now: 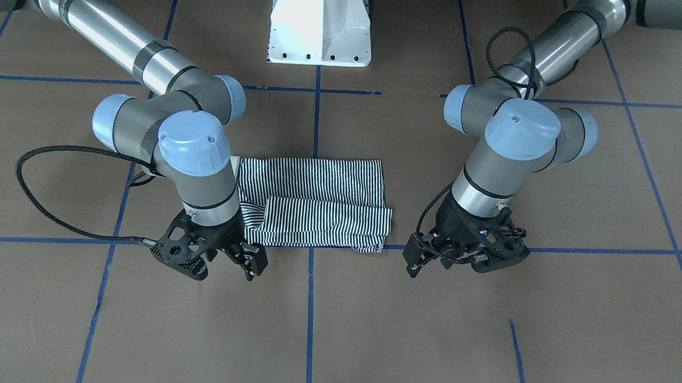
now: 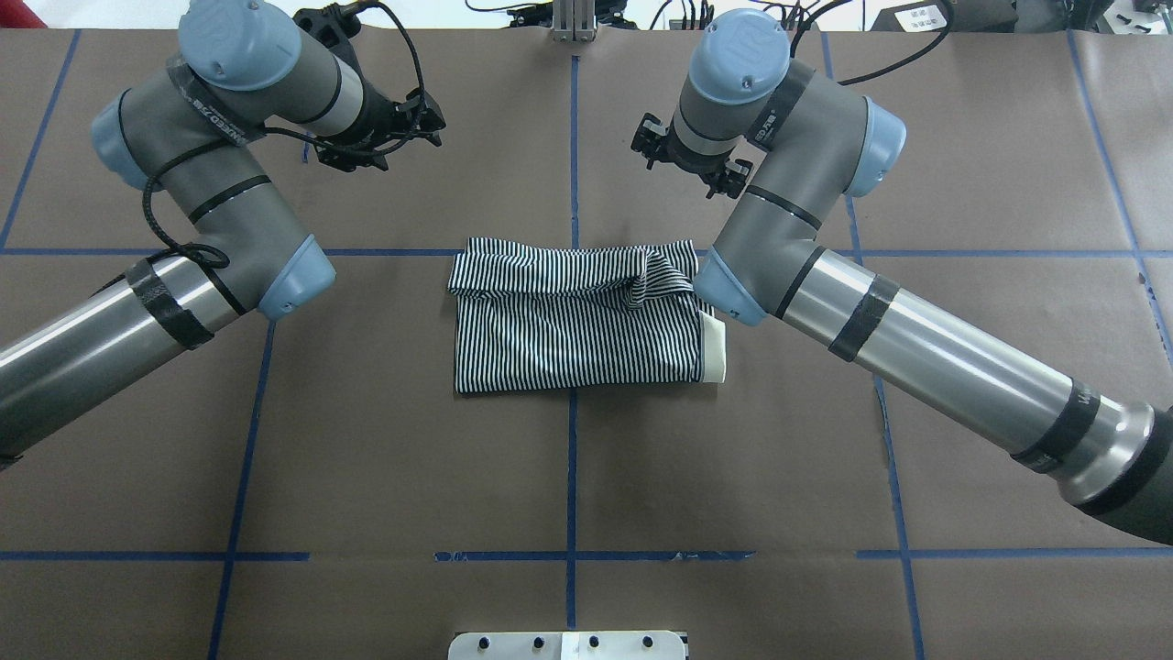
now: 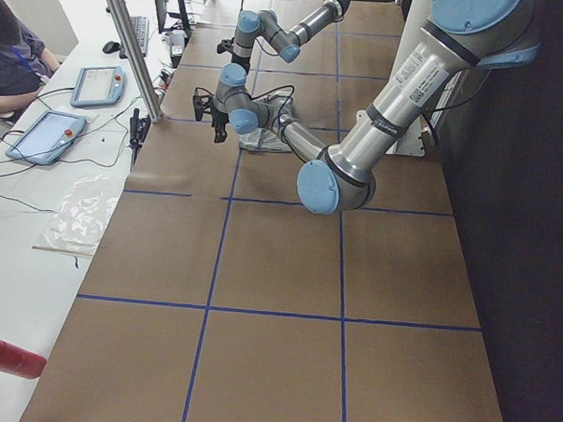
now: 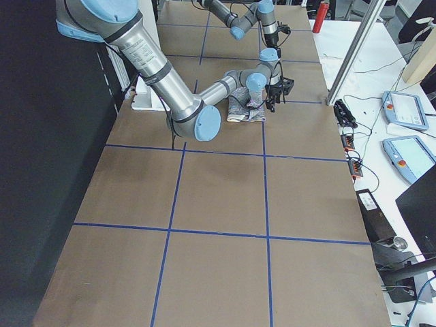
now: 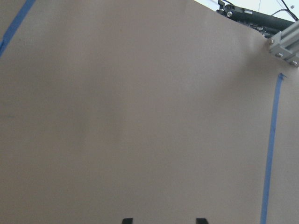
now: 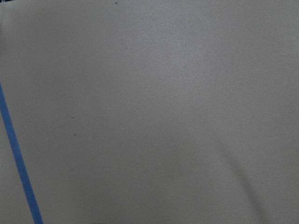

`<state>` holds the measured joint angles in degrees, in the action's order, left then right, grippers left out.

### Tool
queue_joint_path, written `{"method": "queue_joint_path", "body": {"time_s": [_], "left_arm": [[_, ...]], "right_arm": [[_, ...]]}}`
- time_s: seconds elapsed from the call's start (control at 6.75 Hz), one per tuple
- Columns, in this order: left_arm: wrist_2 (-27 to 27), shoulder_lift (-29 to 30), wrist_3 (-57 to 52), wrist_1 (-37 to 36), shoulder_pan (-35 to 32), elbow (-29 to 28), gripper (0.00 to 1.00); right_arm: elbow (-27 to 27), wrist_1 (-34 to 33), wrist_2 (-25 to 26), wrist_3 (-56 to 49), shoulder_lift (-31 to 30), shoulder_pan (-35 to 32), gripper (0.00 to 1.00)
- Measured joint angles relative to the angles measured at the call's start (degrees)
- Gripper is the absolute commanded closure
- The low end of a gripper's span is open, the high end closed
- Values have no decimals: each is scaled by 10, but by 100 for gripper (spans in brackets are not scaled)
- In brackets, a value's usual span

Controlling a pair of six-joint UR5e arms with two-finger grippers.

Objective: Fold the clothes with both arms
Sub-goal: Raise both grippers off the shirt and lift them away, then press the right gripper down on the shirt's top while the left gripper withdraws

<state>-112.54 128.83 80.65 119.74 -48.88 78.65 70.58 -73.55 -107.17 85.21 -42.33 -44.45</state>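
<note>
- Polo shirt (image 2: 568, 330), striped navy and white, lies near the middle of the table (image 2: 275, 440) as a compact rectangle. Its layers are stacked and no sleeve is spread out to the side.
- Its white collar (image 2: 716, 346) peeks out at the end toward the right arm. The far edge by that end is bunched into a loose roll (image 2: 655, 275) rather than lying flat.
- Left gripper (image 2: 380, 133) hangs over bare table beyond the far edge, fingers spread and holding nothing. Its wrist view shows only brown paper between the tips.
- Right gripper (image 2: 689, 158) hangs just past the far corner, its jaws apart and empty as far as the front view shows.
- Folding looks largely done. What may remain is smoothing the bunched edge, or one more fold in half — neither has been started.
</note>
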Motion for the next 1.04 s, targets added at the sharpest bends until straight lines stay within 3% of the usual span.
{"method": "queue_joint_path", "body": {"time_s": [0.3, 0.59, 1.04], "left_arm": [[-39, -67, -6, -19, -1, 92, 0], [-38, -106, -57, -119, -3, 190, 0], [-36, -138, -110, -167, -11, 242, 0]], "right_arm": [[46, -55, -20, -42, -1, -3, 0], [128, -176, -15, -128, -4, 0, 0], [155, -219, 65, -144, 21, 111, 0]]}}
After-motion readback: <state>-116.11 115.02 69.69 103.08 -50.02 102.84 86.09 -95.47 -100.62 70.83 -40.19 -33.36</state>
